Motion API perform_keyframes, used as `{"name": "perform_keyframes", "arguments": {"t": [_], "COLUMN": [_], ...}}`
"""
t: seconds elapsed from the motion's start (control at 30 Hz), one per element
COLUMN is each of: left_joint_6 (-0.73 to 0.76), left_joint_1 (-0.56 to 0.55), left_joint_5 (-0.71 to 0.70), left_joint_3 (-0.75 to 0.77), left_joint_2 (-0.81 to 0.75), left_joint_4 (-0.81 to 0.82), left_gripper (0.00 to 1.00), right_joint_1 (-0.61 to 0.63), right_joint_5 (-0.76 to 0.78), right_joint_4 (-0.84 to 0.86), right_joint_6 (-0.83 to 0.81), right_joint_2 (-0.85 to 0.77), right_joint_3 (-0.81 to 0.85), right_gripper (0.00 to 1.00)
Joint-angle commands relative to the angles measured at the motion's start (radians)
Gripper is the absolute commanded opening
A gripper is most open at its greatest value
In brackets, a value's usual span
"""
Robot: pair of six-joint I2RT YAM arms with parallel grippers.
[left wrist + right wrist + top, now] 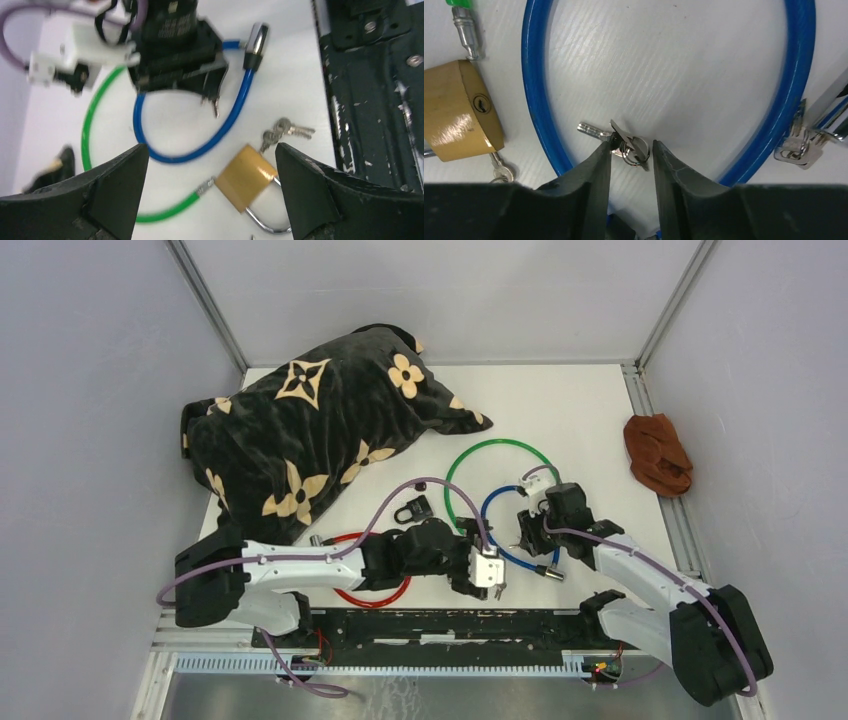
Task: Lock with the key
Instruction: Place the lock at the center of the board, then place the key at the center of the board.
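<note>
Left pincer (211, 149): spread wide, empty, above brass padlock (247, 177).
Right pincer (630, 146): part-open, straddling key bunch (625, 141), apparently unclamped.
Advice: close squarely on the bow; blade points to 9 o'clock.

My right fingers (584, 200) look matt black plastic, slightly grainy. The padlock (459, 110) at the left edge is glossy brass-coloured metal; the keys (624, 142) are shiny bare metal. The blue cable (791, 75) wears smooth glossy plastic. The white tabletop (684, 60) shows fine ridges with a soft sheen.
</note>
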Motion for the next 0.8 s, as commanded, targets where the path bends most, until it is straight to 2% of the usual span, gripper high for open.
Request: {"name": "perform_keyframes", "arguments": {"t": [0.0,0.13,0.27,0.43,0.57,0.77], "left_joint_6": [-0.279,-0.474,-0.599,-0.689,-0.767,-0.826], "left_joint_1": [0.057,0.177,0.300,0.409,0.476,0.536], "left_joint_5": [-0.220,-0.305,-0.259,-0.157,-0.105,-0.104], "left_joint_3": [-0.111,-0.215,-0.311,-0.421,-0.472,-0.528], "left_joint_2": [-0.090,-0.192,-0.292,-0.396,-0.435,-0.464], "left_joint_4": [0.124,0.229,0.298,0.390,0.410,0.438], "left_gripper": [1.00,1.00,1.00,0.98,0.98,0.96], "right_joint_1": [-0.003,-0.007,-0.088,-0.196,-0.244,-0.282], "right_joint_5": [0.044,0.203,0.286,0.211,0.183,0.165], "right_joint_4": [-0.030,-0.096,-0.106,-0.193,-0.194,-0.211], "right_joint_6": [0.026,-0.013,-0.120,-0.222,-0.226,-0.252], "right_joint_2": [0.030,0.065,0.228,0.519,0.632,0.770], "right_joint_3": [0.113,0.273,0.433,0.632,0.722,0.767], "right_gripper": [0.45,0.58,0.66,0.66,0.66,0.62]}}
